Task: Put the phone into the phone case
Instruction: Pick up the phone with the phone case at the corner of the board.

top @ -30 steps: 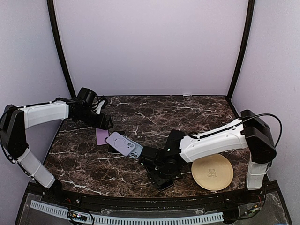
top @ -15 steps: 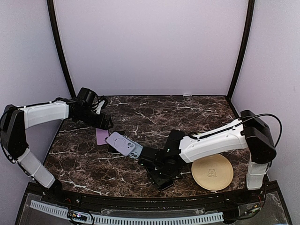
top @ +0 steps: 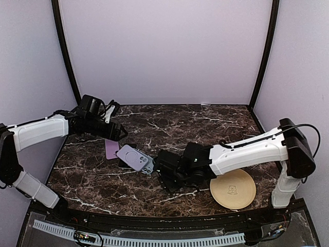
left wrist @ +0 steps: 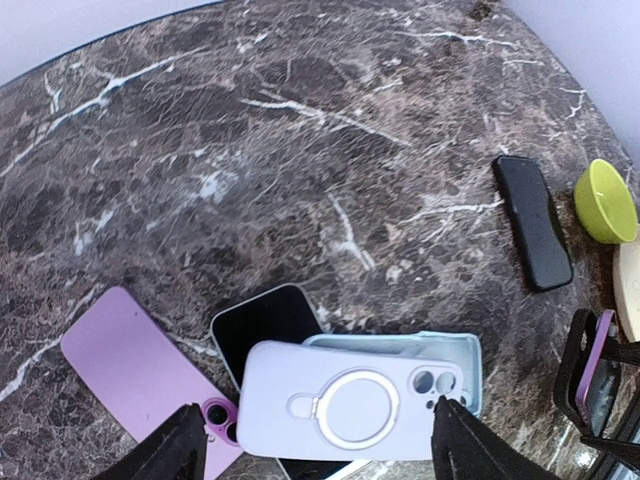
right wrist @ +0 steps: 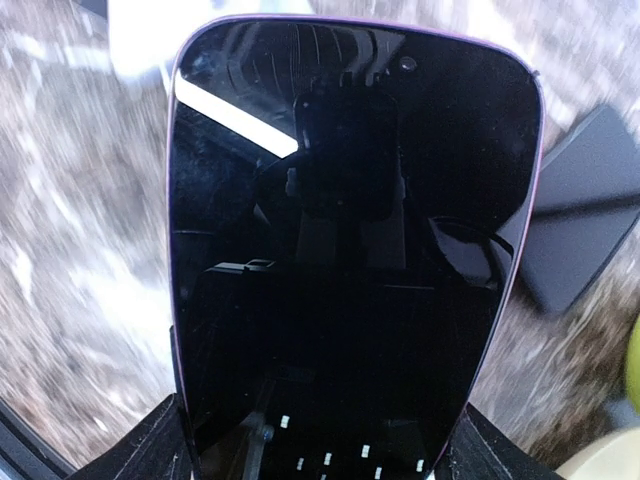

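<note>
White right arm (top: 247, 150) low with phone (right wrist: 355, 230)

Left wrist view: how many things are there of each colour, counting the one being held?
Purple or lilac: 3 - flat purple slab, lilac ring-backed case, purple-edged phone in the right hand
Pale blue: 1 - soft case
Black: 2 - black-screened phone, black slab
Lime green: 1 - small bowl
Cream: 1 - round disc
Total: 8

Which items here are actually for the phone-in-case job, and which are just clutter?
Job: phone in the right jaws; lavender ring case; pale blue case beneath it (target unclear).
Lying about: dark-screen phone, pink slab, black slab, green bowl, tan disc.
</note>
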Controlling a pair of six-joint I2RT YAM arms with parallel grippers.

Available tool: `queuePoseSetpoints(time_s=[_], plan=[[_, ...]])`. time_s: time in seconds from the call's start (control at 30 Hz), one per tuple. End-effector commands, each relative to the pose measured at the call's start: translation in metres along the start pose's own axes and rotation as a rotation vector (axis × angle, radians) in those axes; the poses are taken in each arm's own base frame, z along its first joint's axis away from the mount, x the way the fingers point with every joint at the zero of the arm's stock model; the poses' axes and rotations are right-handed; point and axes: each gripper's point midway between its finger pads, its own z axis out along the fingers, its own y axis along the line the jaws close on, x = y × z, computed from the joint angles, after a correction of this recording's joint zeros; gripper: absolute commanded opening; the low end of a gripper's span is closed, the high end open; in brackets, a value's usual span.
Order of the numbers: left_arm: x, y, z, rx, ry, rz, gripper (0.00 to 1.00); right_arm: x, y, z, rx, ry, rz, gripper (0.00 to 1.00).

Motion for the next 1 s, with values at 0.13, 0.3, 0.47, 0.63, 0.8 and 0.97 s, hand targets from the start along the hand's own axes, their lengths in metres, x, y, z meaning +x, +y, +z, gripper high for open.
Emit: queuePoseSetpoints(time_s=[0.13, 0.3, 0.47, 0.63, 0.8, 0.97], plan=[[-0.046, -0.038, -0.047, 0.126, -0.277, 0.081, 0.79, -0.114, -0.004, -0.043, 0.033, -0.448, 0.092, 0.31], [-0.074, -0.083, -0.089, 0.358, -0.461, 0.098, 0.86, -0.155, -0.013, -0.061, 0.041, -0.589, 0.119, 0.31], [-0.097, -0.126, -0.119, 0.582, -0.581, 0.129, 0.97, -0.19, -0.022, -0.09, 0.068, -0.733, 0.149, 0.3], [-0.086, -0.148, -0.103, 0.678, -0.558, 0.083, 0.99, -0.205, -0.018, -0.103, 0.037, -0.802, 0.164, 0.29], [-0.076, -0.148, -0.088, 0.667, -0.538, 0.058, 0.9, -0.208, -0.01, -0.1, 0.018, -0.796, 0.149, 0.28], [-0.071, -0.148, -0.079, 0.645, -0.516, 0.049, 0.66, -0.212, -0.004, -0.101, -0.012, -0.805, 0.145, 0.28]])
